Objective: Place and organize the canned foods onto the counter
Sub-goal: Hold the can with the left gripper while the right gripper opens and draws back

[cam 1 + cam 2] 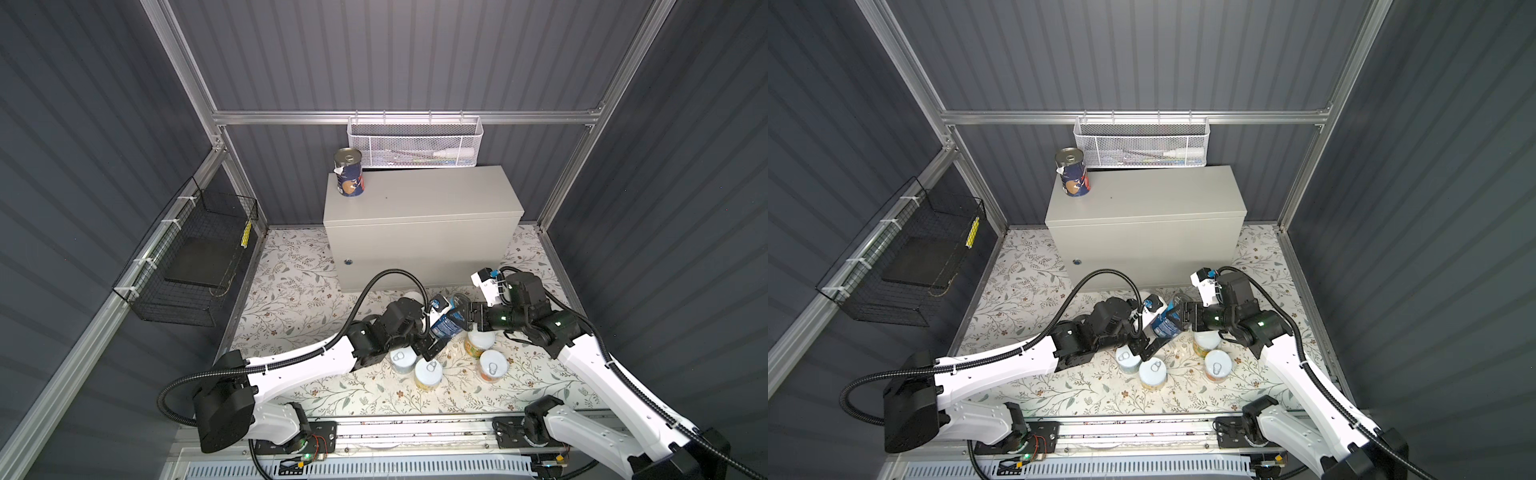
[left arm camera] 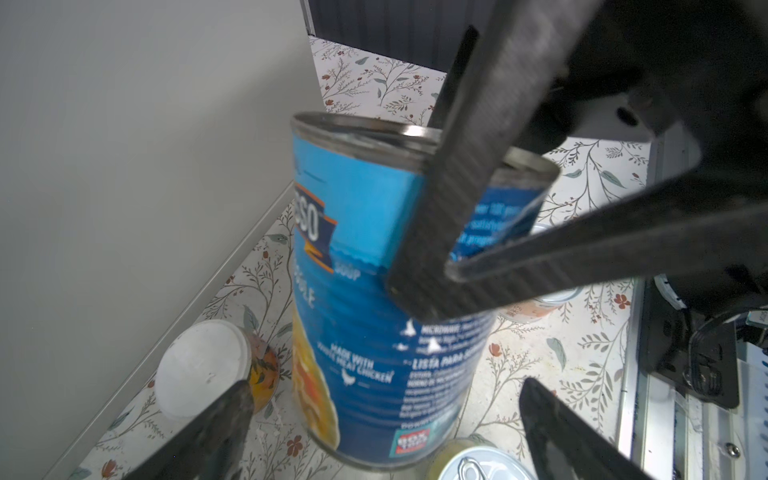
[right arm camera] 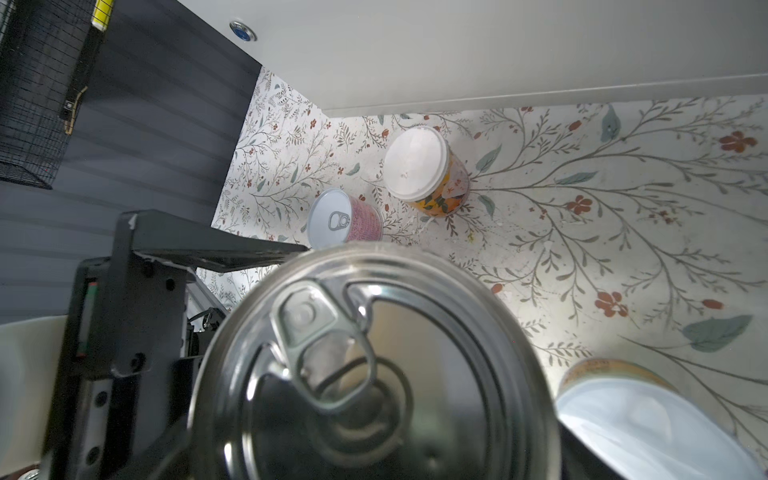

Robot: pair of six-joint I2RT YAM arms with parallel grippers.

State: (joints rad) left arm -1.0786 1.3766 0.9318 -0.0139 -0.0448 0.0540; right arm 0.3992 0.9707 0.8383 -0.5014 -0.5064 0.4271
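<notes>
the right gripper (image 1: 466, 318) is clamping the blue soup can (image 1: 446, 323) high up, near its silver rim. the can is hanging tilted just in front of the counter (image 1: 415, 203), over the cluster of small cans (image 1: 428, 371). the left gripper (image 2: 384, 397) is standing spread wide and holding nothing, its fingers (image 2: 226, 409) flanking the can's lower body but apart from it.

such a high grip is leaving the heavy can free to pivot or slip. a swing, or the left fingers closing in, could be toppling the pull-tab can (image 2: 478, 465) below.

another dark blue can (image 1: 350, 174) is standing at the counter top's back left corner.

the floral-print surface (image 1: 299, 286) is crowded here, and dark ribbed walls (image 1: 415, 54) are boxing the scene in. a white mesh basket (image 1: 415, 143) and a black wire basket (image 1: 195, 257) are hanging on them.
</notes>
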